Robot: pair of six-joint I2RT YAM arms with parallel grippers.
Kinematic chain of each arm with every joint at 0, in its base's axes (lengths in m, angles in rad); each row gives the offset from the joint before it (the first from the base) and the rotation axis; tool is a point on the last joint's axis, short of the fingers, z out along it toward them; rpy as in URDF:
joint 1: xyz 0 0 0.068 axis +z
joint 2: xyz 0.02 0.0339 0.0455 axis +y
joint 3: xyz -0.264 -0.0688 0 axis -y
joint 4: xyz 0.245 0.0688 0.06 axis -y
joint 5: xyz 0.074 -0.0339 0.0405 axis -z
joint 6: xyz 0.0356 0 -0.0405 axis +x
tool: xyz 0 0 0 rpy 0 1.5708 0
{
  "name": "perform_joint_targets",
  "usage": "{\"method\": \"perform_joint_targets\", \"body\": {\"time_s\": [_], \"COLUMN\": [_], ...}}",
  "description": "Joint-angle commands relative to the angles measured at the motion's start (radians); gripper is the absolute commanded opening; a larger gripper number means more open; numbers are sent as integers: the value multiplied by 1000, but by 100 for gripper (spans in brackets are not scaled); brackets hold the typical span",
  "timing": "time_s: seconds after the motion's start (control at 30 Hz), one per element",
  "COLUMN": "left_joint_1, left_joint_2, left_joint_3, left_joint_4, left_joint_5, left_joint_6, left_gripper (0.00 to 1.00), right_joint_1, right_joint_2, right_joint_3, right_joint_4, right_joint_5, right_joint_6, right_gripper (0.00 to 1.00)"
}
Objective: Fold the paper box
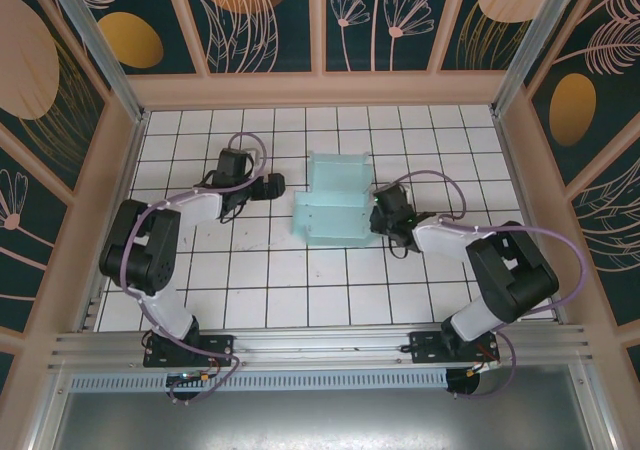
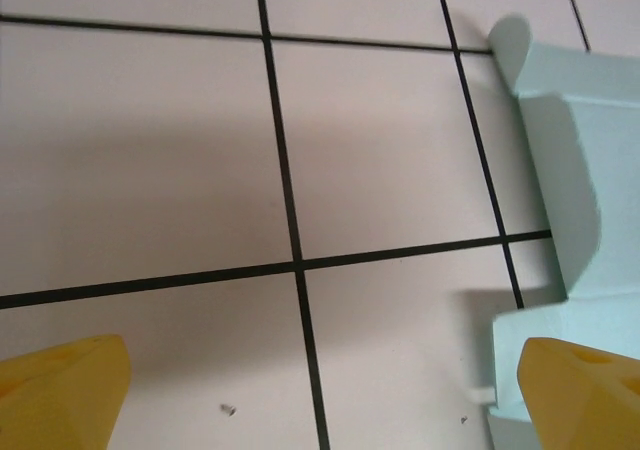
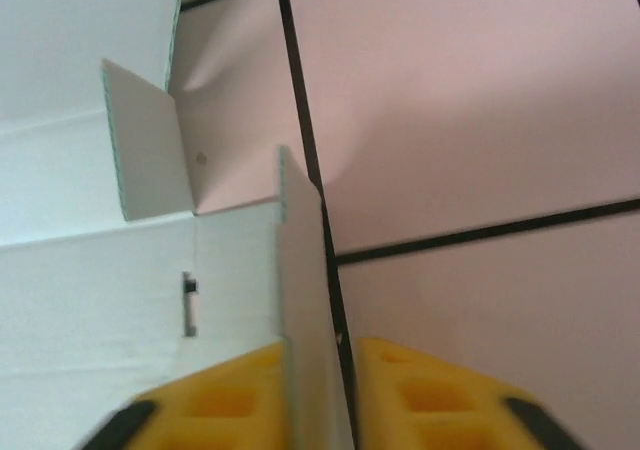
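On the desk (image 1: 250, 270), we are pinching an upright flap of the paper box (image 1: 335, 205) in our right tool (image 3: 318, 390), our left tool (image 2: 320, 390) hovering wide beside it.

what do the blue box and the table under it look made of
Box: thin card, probably paper, matte pale turquoise; the right wrist view shows a wall edge-on, thin, with crisp creases. Table: smooth white squares with dark lines, like tile, though possibly a printed sheet.
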Motion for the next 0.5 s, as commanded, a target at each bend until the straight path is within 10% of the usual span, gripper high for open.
{"method": "perform_joint_targets", "body": {"time_s": [0.0,0.47], "left_joint_1": [-1,1], "left_joint_2": [-83,-208], "left_joint_3": [-28,-8], "left_joint_4": [83,22], "left_joint_5": [-71,-31], "left_joint_6": [-13,69], "left_gripper": [99,99], "right_joint_1": [-74,-94], "right_joint_2": [0,279], "right_joint_3": [-8,361], "right_joint_4": [83,-91], "right_joint_5": [-189,-536], "right_joint_6": [-152,-834], "right_gripper": [8,0]}}
